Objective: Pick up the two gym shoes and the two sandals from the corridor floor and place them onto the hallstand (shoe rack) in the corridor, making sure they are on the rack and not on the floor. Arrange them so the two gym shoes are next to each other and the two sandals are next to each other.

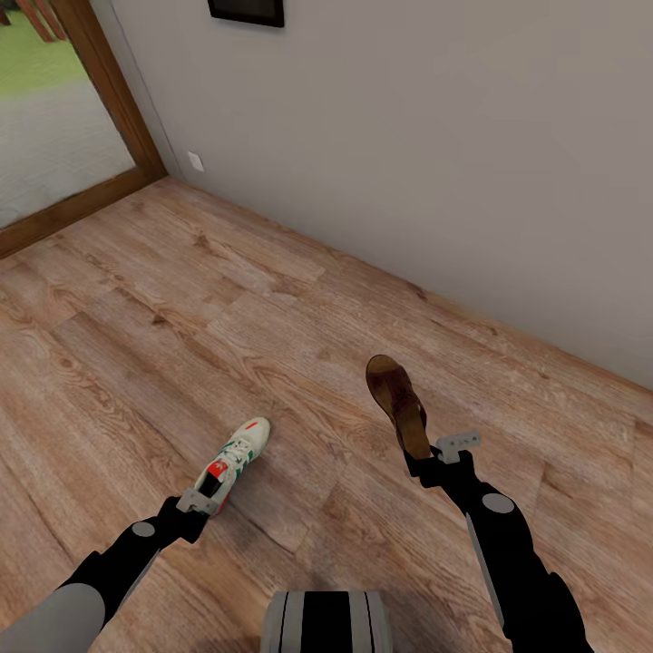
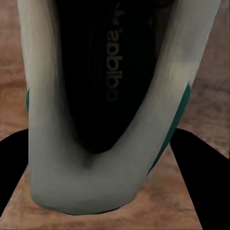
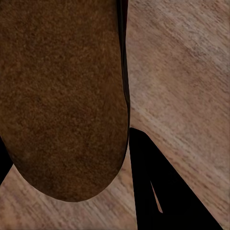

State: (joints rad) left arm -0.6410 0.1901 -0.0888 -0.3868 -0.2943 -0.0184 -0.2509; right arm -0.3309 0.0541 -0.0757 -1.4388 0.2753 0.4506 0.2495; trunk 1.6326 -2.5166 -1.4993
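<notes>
A white gym shoe (image 1: 234, 461) with green stripes and a red-orange tongue label is held by its heel above the corridor floor (image 1: 181, 308), with my left gripper (image 1: 205, 501) shut on it. Up close in the left wrist view, the gym shoe (image 2: 86, 182) shows its heel rim and dark insole between the black fingers (image 2: 196, 172). A brown sandal (image 1: 397, 402) sticks up and forward from my right gripper (image 1: 424, 461), which is shut on its heel end. The right wrist view shows the sandal (image 3: 62, 96) sole close up beside one black finger (image 3: 158, 191). The hallstand is out of view.
A grey wall (image 1: 435, 154) runs along the floor's far side, with a white outlet (image 1: 195, 161) low on it. A wood-framed glass door (image 1: 54, 118) stands at the far left. My base (image 1: 326, 621) shows at the near edge.
</notes>
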